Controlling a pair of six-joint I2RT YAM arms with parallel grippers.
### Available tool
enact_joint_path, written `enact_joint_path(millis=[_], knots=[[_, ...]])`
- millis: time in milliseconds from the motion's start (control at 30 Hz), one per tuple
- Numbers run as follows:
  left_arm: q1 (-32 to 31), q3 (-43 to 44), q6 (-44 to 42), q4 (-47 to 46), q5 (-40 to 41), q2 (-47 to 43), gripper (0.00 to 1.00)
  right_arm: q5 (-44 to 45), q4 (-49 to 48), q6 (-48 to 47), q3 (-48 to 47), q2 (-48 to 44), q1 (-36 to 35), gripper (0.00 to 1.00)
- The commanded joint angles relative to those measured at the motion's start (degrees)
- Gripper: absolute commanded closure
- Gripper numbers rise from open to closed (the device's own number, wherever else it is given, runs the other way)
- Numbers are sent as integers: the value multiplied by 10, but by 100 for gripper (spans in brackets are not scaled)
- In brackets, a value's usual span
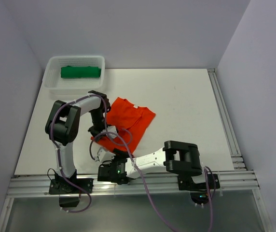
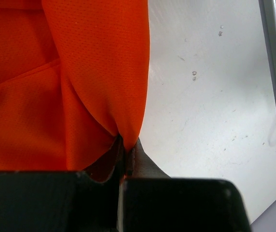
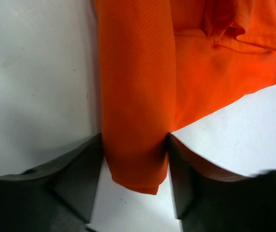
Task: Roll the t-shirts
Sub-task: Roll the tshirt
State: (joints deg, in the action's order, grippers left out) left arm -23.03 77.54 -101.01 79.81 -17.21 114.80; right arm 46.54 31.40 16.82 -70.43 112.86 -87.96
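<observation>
White mesh basket [image 1: 51,84] was seen at the far left of the table [image 1: 186,111]. The dark green t-shirt [image 1: 80,72] was lying inside it as a compact bundle, apparently already rolled.

Left gripper [image 2: 126,154] was found closed on a fold of the orange-red t-shirt [image 1: 131,121], with the jaws almost together and only thin cloth pinched between them. The cloth bunched into a narrow pleat at the pinch and fanned out wide beyond it.

The orange shirt was spread mid-table in front of both arms, partly folded, with one long flap doubled over the body.

- **Material:** a fine pinhole sports-knit weave was visible in both wrist views. The surface was matte, with stitched seams.
- **Handling (judged):** light, limp and a little slick. No shape would be held by it, layers would likely slide, and a roll could loosen if let go.
- **Where to hold (judged):** best taken at the hem or fold edge, at two spread points, with all layers caught.

Right gripper [image 3: 134,137] was set over the near end of the folded band. Its jaws were apart at a middling width, the band filling the gap and touching both fingers [image 3: 87,183]. No squeeze could be made out. The hem end lay loose past the fingertips on bare white tabletop, which was smooth and lightly scuffed.
</observation>
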Motion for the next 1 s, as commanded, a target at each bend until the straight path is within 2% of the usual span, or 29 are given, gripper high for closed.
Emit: enact_joint_path(millis=[0, 133, 233, 333, 367, 500, 733, 833, 900, 967], knots=[[-6, -5, -6, -11, 16, 21, 100, 26, -13, 2, -15, 23, 10, 42], [-10, -10, -8, -11, 14, 17, 100, 39, -21, 7, -15, 32, 12, 82], [-10, -5, -4, -11, 3, 14, 100, 23, -48, 1, 0, 21, 14, 100], [-9, 2, -2, -12, -19, 7, 94, -14, -91, -7, 28, -1, 16, 100], [-8, 6, -2, -12, -25, 3, 88, -28, -102, -10, 37, -16, 17, 100], [2, 18, -7, -12, -71, -32, 77, -87, -151, -18, 86, -54, 28, 100], [25, 8, -18, -12, -135, -88, 69, -219, -225, -31, 147, -120, 66, 100], [44, 4, -35, -12, -157, -113, 45, -275, -243, -35, 166, -139, 86, 100], [61, 3, -40, -12, -166, -124, 44, -308, -252, -36, 182, -154, 96, 100], [75, 3, -46, -12, -172, -129, 38, -331, -271, -37, 198, -166, 110, 100]])
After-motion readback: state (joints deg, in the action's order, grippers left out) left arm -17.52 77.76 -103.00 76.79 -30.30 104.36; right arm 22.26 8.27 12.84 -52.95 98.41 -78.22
